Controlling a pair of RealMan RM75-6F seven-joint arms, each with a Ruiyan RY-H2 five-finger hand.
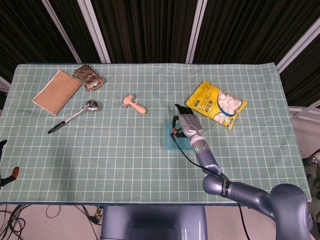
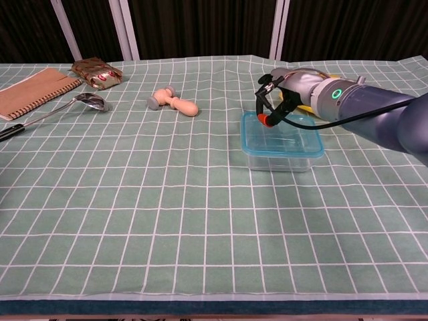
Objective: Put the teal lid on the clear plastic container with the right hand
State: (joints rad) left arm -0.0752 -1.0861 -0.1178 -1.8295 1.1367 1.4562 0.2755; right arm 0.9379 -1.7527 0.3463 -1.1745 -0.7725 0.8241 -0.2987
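The clear plastic container stands right of the table's middle, and the teal lid lies flat on top of it. My right hand hovers over the lid's far left corner with its fingers spread and bent downward, holding nothing. An orange-tipped finger sits right at the lid's rim; whether it touches I cannot tell. Only a sliver of my left hand shows at the left edge of the head view, fingers apart and empty.
A yellow snack bag lies just beyond the right hand. Further left are a small wooden mallet, a spoon, a notebook and a foil packet.
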